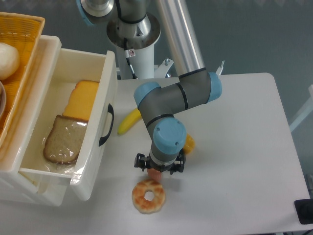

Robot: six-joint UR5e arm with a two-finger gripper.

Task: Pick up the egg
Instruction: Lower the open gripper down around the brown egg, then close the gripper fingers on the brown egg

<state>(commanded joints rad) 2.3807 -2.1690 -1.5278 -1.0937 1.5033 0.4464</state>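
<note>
The egg [153,173] is a small pinkish-brown oval on the white table, just above the donut [148,196]. Only its lower part shows, since the arm's wrist covers the rest. My gripper [159,169] is low over the egg and points straight down. Its black finger links stick out to the left and right of the egg, as wide as before, so the jaws stand open around it. The fingertips are hidden under the wrist.
A glazed donut lies right below the egg. A banana [128,122] and a yellow corn piece [189,143] lie close behind the gripper. An open white drawer [105,103] at left holds bread [62,139] and cheese [83,100]. A yellow basket [19,29] holds a white ball [7,59].
</note>
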